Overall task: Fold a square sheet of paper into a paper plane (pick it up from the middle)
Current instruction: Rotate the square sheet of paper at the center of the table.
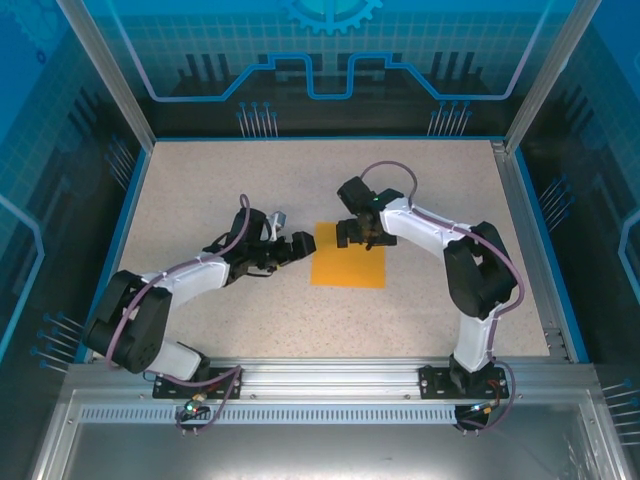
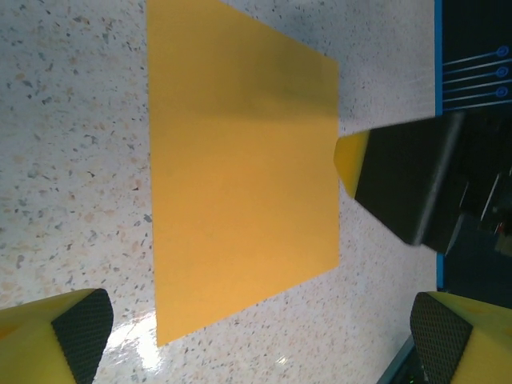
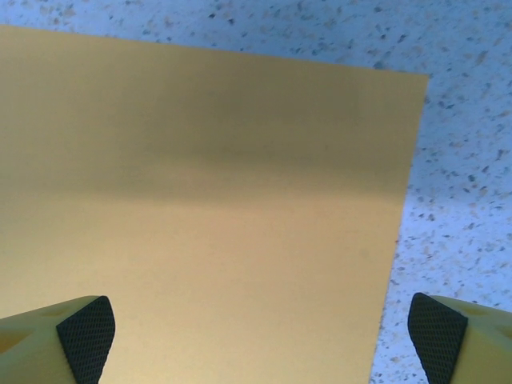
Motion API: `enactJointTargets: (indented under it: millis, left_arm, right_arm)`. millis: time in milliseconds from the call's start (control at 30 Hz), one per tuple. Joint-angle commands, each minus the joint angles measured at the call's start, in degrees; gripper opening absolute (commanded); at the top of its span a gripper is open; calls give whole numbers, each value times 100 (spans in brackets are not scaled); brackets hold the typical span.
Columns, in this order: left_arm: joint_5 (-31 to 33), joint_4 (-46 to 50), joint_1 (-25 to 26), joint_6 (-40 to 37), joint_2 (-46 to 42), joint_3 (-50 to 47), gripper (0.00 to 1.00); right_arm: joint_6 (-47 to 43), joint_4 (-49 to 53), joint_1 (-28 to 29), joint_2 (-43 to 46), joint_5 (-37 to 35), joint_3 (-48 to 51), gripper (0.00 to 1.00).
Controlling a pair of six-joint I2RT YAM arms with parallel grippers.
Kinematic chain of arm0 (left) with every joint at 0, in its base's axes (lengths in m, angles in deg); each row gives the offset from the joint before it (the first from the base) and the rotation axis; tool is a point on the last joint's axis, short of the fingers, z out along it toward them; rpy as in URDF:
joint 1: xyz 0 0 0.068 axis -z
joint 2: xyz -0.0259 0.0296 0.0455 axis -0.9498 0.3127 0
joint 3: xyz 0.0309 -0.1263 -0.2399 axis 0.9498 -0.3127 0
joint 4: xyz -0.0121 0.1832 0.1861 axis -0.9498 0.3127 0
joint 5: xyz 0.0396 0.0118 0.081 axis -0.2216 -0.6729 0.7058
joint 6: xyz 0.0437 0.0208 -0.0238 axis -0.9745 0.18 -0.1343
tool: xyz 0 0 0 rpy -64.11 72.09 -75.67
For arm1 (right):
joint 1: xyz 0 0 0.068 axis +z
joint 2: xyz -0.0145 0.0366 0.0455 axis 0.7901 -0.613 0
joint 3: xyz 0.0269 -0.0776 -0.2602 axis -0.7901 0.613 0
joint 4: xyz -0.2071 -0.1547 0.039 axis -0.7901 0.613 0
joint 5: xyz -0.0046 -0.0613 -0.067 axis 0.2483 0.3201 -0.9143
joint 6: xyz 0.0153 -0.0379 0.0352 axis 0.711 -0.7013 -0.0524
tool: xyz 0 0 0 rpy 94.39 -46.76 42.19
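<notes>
The square sheet of paper is plain orange-yellow and lies flat and uncreased on the speckled table. My left gripper is open just off the sheet's left edge, low over the tabletop, with nothing between its fingers. My right gripper hangs open over the sheet's far edge, its jaws spread wide above the paper and holding nothing. In the left wrist view the right gripper's black body stands past the sheet's far side. There is no paper plane.
The speckled table has a blue rim at its left, right and far sides, with frame posts at the corners. A metal rail carrying both arm bases runs along the near edge.
</notes>
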Motion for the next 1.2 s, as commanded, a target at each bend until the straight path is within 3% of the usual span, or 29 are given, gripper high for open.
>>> enactJointTargets:
  millis: [0,400,800,1000,1167]
  left_arm:
    - [40,-239,36,306,136,225,99]
    - [373,78,4,239,471,383,99]
    - [503,427,-208,24,447,561,99]
    - [402,555,-311,-142,439,630,99]
    - [375,616,-319,-205,466,648,99]
  right_arm:
    - [94,220,84,-151,128,-163,98]
    - [377,701,266,-564,321,-658,93]
    - [1413,1037,417,-1474,565,-1509,89]
    - [1262,1069,463,-1744,429,-1448,90]
    - [632,855,500,-1820,488,-1058,90]
